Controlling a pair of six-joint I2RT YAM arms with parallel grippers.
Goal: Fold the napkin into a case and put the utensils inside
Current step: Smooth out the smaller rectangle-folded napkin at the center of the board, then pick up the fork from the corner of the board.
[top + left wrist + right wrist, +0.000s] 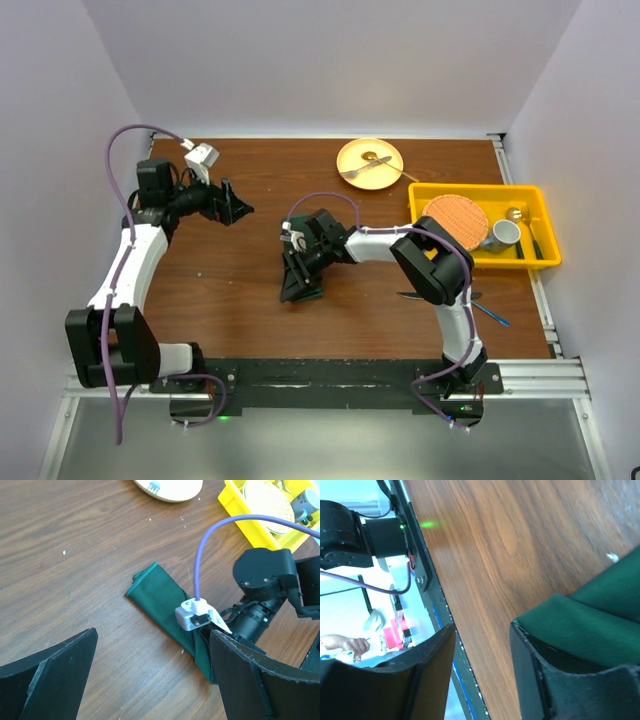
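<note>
The folded dark green cloth napkin [160, 597] lies mid-bench. My right gripper [482, 630] sits at its near end, fingers parted and empty, one against the hem. Lifting off could snag it and spring the fold, I judge. Toward the back-left corner my left gripper [232, 205] hovers wide open.

Overhead cam is evenly lit and sharp, only soft shadows under my arms [135, 258] on the table [250, 300]. Right wrist cam blows out white around 9 o'clock, the wood smears toward 1 o'clock, and my fingers [560, 680] up close look soft.
</note>
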